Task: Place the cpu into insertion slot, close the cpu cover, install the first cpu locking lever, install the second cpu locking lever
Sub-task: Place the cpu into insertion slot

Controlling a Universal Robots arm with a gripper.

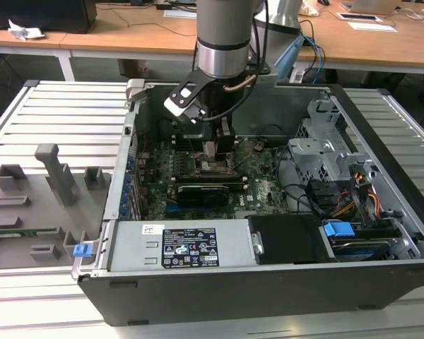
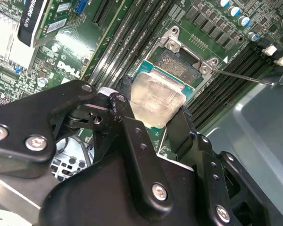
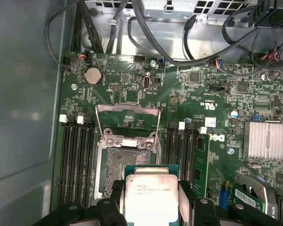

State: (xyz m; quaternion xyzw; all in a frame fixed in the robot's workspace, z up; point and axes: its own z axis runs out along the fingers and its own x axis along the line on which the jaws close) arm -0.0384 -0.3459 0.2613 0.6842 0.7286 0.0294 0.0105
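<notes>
One claw (image 2: pixel 155 107) holding cpu (image 3: pixel 151 200), memory slots (image 3: pixel 78 157) flanking

Insertion slot (image 3: pixel 118 165) lay uncovered directly beneath the held cpu (image 3: pixel 151 200). The cpu cover (image 3: pixel 127 108) stood raised at the slot's edge. Memory slots (image 3: pixel 75 160) flanked both sides closely. Case wall (image 3: pixel 23 117) was near, and cables (image 3: pixel 98 35) hung beyond the board.

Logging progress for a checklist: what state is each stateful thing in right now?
cpu: gripped, not seated
tool: shut on the cpu
insertion slot: empty, uncovered
cpu cover: raised open
locking lever: unlatched
computer case: open
</notes>
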